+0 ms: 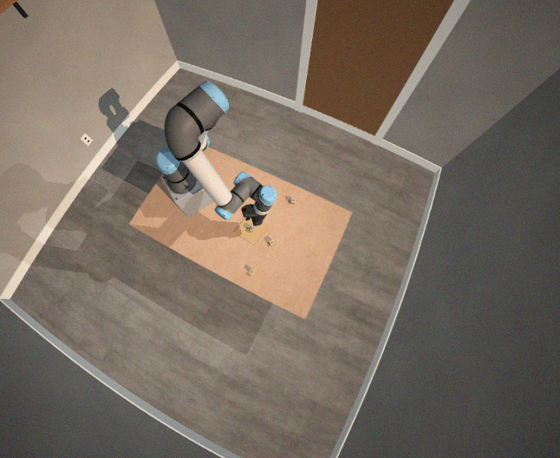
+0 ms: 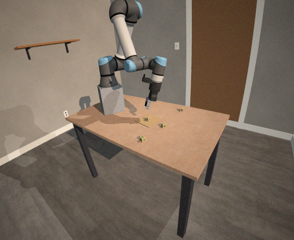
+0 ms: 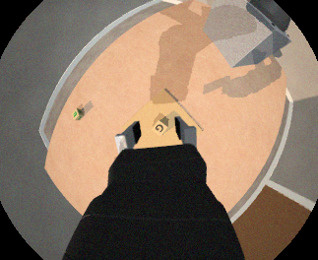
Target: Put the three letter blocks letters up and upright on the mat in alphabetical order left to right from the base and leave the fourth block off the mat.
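We see one block (image 2: 148,118) (image 3: 159,127) on the mat (image 1: 254,239) (image 2: 148,124) (image 3: 148,140), centre of the wrist frame (a G, apparently); the others lie off it, the row unbuilt. Our gripper (image 1: 251,227) (image 2: 147,107) (image 3: 158,126) is spread, empty.

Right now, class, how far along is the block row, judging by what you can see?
Done: one block, G on top, rests on the mat, which lies on the table.
In hand: nothing; the gripper is open above that block.
Left: three blocks sit off the mat; two must join G in an upright, alphabetical row, the fourth staying off.
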### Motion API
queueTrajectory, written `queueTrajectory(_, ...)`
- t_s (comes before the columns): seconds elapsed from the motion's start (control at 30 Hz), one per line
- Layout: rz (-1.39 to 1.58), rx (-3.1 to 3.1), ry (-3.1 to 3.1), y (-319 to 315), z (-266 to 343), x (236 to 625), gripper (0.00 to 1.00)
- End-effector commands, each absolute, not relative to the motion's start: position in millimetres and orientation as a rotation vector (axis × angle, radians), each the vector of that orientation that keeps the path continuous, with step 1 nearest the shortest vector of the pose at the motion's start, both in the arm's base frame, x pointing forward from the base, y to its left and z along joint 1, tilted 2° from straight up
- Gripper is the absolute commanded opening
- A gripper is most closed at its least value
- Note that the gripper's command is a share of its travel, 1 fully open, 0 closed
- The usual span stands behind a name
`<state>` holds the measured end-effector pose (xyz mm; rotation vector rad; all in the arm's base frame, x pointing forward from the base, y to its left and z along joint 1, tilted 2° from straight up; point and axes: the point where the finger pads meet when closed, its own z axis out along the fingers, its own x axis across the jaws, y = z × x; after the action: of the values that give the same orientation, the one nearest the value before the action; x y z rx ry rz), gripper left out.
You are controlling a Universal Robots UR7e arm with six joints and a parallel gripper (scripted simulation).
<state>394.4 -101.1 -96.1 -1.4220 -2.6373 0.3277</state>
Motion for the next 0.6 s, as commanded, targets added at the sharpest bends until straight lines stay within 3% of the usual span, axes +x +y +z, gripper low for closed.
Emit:
queueTrajectory(0.0,0.328,-1.423,-2.638,-101.3,-95.7,394.9,1.00)
queueTrajectory(0.57,0.328,-1.423,-2.638,-107.1,-96.2,411.2,1.00)
